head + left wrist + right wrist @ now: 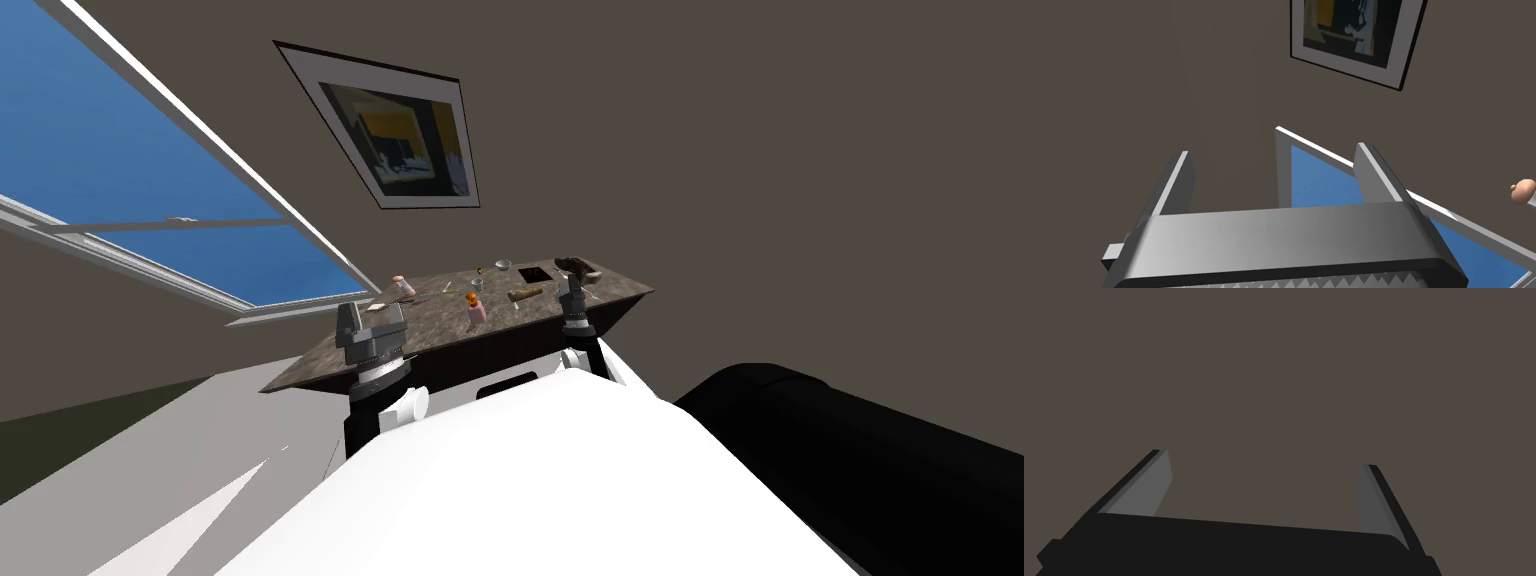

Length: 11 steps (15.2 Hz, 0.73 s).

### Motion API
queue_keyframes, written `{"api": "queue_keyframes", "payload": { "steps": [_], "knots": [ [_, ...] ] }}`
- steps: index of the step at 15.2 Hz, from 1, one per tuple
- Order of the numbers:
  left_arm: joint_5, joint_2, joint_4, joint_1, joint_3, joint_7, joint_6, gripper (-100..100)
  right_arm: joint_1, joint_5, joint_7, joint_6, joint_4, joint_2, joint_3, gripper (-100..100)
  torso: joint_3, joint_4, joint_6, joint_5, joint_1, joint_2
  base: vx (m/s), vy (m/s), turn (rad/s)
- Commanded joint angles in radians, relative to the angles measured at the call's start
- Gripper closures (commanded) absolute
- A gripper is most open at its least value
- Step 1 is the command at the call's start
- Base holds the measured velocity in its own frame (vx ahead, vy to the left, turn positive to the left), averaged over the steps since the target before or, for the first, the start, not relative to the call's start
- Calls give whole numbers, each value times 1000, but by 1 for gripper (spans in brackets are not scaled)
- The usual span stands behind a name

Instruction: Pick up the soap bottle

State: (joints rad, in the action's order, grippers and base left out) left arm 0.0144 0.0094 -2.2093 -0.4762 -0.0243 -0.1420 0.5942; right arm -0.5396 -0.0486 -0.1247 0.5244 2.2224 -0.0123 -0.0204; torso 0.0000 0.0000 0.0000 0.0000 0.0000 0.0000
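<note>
The soap bottle (477, 312), a small pink cylinder with an orange cap, stands upright near the middle of the counter (430, 325), a long slab with a dark, mottled, stone-like top. The left gripper (1271, 152) hangs over the counter's near left end, its flat grey blades spread wide and empty. The right gripper (1264, 458) is over the counter's near right part, beside a square black opening (535, 273), its blades likewise apart with nothing between them.
</note>
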Motion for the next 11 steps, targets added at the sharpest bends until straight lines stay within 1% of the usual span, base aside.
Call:
{"api": "queue_keyframes", "payload": {
  "steps": [1, 6, 7, 11],
  "knots": [
    [4, 32, 4, 0, 0, 3, -2, -100, 0, 0, 0, 0, 0, 0, 0, 0, 0, 0, 0, 0, 0, 0, 0, -3, -12],
    [36, 149, 33, 4, 2, 23, -15, -100, 0, 0, 0, 0, 0, 0, 0, 0, 0, 0, 0, 0, -1, 0, 0, -14, -44],
    [36, 150, 33, 4, 2, 23, -15, -100, 0, 0, 0, 0, 0, 0, 0, 0, 0, 0, 0, 0, -1, 0, -2, -20, -37],
    [80, 243, 73, 8, 4, 51, -34, -100, 0, 0, 0, 0, 0, 0, 0, 0, 0, 0, 0, 0, -2, 0, 1, -31, -68]
  ]
}}
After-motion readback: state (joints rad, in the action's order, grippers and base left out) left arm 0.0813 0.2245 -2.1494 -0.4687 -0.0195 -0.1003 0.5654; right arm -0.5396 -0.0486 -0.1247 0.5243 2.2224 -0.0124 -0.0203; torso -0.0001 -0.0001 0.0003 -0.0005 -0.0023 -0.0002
